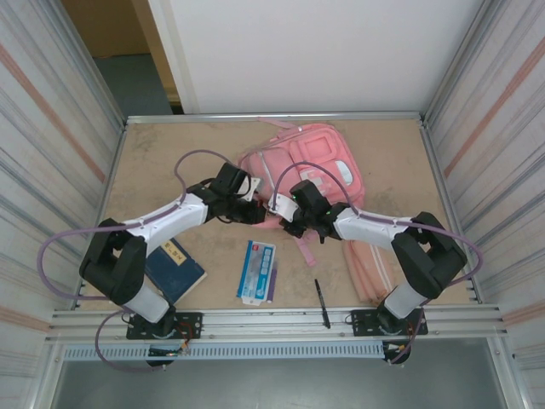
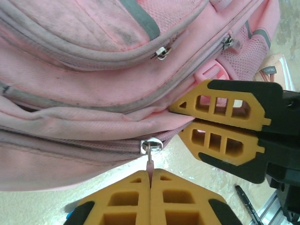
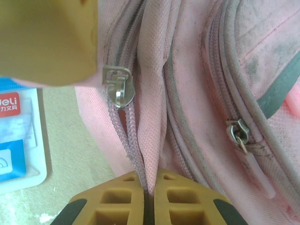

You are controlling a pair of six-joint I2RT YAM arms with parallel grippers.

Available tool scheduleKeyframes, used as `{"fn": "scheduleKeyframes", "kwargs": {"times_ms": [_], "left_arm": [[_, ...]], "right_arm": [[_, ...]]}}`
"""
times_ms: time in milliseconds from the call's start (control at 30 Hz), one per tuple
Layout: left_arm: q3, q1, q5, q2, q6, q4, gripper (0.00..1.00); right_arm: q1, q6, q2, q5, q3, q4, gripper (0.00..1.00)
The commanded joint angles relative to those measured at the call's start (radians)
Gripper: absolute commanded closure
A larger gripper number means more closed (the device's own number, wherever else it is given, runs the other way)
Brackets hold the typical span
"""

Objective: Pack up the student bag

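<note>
Yellow-fingered left gripper (image 2: 150, 176) was clamped on the pink pull of a silver zip slider (image 2: 151, 145) just beyond its tips, on the large pink fabric student bag (image 2: 70, 98). Alongside, the right gripper (image 3: 149, 182) pinched the bag's seam. Unzipping looked the step in hand; next, a steady pull along the track.

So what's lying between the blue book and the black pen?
A blue-and-white Deli packet lies flat between the blue book and the black pen, apart from both, in the top view.
</note>
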Motion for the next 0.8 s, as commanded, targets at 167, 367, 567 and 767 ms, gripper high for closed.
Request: {"fn": "scheduleKeyframes", "kwargs": {"times_ms": [167,367,567,767], "left_arm": [[0.044,0.034,-0.213,-0.034,0.092,-0.104,1.00],[0.051,0.092,-0.253,-0.036,0.101,-0.099,1.00],[0.054,0.110,-0.352,-0.016,0.163,-0.110,1.00],[0.021,0.110,-0.306,-0.011,0.150,-0.066,1.00]], "right_arm": [[0.024,-0.060,-0.085,0.039,-0.037,-0.012,1.00],[0.031,-0.093,-0.101,0.118,-0.061,-0.034,1.00],[0.022,-0.120,-0.114,0.152,-0.068,-0.042,1.00],[0.012,-0.169,-0.119,0.177,-0.072,-0.056,1.00]]}}
